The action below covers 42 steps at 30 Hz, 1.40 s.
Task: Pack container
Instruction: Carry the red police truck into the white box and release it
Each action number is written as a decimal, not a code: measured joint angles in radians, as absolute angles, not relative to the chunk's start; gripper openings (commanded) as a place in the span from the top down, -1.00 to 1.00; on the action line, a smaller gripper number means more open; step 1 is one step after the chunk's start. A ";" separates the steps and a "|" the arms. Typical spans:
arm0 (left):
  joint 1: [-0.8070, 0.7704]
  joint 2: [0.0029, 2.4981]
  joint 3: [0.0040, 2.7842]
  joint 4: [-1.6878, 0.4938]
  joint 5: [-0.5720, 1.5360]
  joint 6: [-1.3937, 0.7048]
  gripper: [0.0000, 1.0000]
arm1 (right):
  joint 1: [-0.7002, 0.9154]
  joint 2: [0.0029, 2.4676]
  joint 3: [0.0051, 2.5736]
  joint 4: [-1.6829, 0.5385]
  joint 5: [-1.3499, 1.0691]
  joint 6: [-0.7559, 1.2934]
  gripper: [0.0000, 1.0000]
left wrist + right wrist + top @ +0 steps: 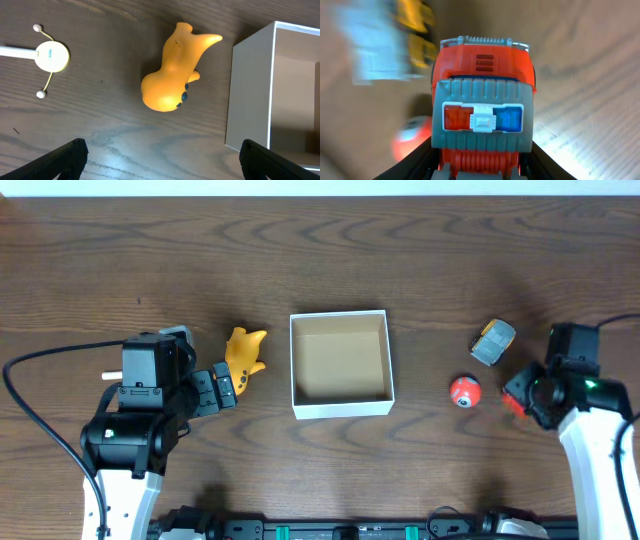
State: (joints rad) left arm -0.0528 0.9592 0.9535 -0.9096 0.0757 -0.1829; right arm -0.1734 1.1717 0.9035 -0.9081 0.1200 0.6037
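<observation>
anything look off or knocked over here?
Nothing spilled or damaged. The container sits square and empty. Only the yellow toy looks tipped on its side, left of it, before the open left gripper. The right gripper grips a red truck.

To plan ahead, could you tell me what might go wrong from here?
The red toy truck fills the gap between the right fingers; a shallow hold could slip before the container. The red ball lies on that path and might get knocked. The yellow toy sits near the container wall, which the open left fingers could nudge.
</observation>
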 measured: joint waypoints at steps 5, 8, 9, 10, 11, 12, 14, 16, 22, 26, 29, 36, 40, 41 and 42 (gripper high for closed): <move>-0.053 0.959 0.953 -0.910 0.076 -0.183 -0.96 | -0.035 1.117 1.057 -0.933 0.125 0.523 0.97; -0.053 0.959 0.953 -0.910 0.076 -0.183 -0.97 | 0.084 1.110 1.139 -0.921 0.124 0.474 0.97; -0.053 0.959 0.953 -0.910 0.076 -0.183 -0.96 | 0.135 1.110 1.162 -0.911 0.121 0.460 0.97; -0.053 0.959 0.953 -0.910 0.076 -0.183 -0.96 | 0.179 1.110 1.176 -0.894 0.124 0.449 0.97; -0.053 0.959 0.953 -0.910 0.076 -0.183 -0.96 | 0.224 1.111 1.186 -0.873 0.120 0.439 0.97; -0.053 0.959 0.953 -0.910 0.076 -0.183 -0.96 | 0.278 1.112 1.192 -0.846 0.124 0.432 0.97; -0.053 0.959 0.953 -0.910 0.076 -0.183 -0.96 | 0.366 1.122 1.198 -0.796 0.124 0.423 0.97; -0.053 0.959 0.953 -0.910 0.076 -0.183 -0.96 | 0.452 1.147 1.199 -0.760 0.136 0.424 0.97; -0.053 0.959 0.953 -0.910 0.076 -0.183 -0.96 | 0.625 1.305 1.200 -0.651 0.193 0.450 0.97; -0.053 0.960 0.953 -0.910 0.076 -0.183 -0.96 | 0.686 1.421 1.200 -0.627 0.217 0.499 0.97; -0.053 0.960 0.953 -0.910 0.076 -0.183 -0.96 | 0.706 1.498 1.200 -0.628 0.233 0.571 0.97; -0.053 0.960 0.953 -0.910 0.076 -0.183 -0.96 | 0.713 1.586 1.200 -0.647 0.247 0.677 0.97; -0.053 0.959 0.953 -0.910 0.076 -0.183 -0.96 | 0.713 1.623 1.200 -0.685 0.252 0.742 0.97; -0.053 0.960 0.953 -0.910 0.076 -0.183 -0.96 | 0.713 1.635 1.200 -0.688 0.253 0.755 0.97; -0.053 0.959 0.953 -0.910 0.076 -0.183 -0.96 | 0.713 1.646 1.200 -0.689 0.254 0.763 0.97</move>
State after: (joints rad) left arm -0.0528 0.9592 0.9535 -0.9100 0.0761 -0.1829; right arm 0.7128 1.6463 1.1995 -0.6888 0.2543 0.7628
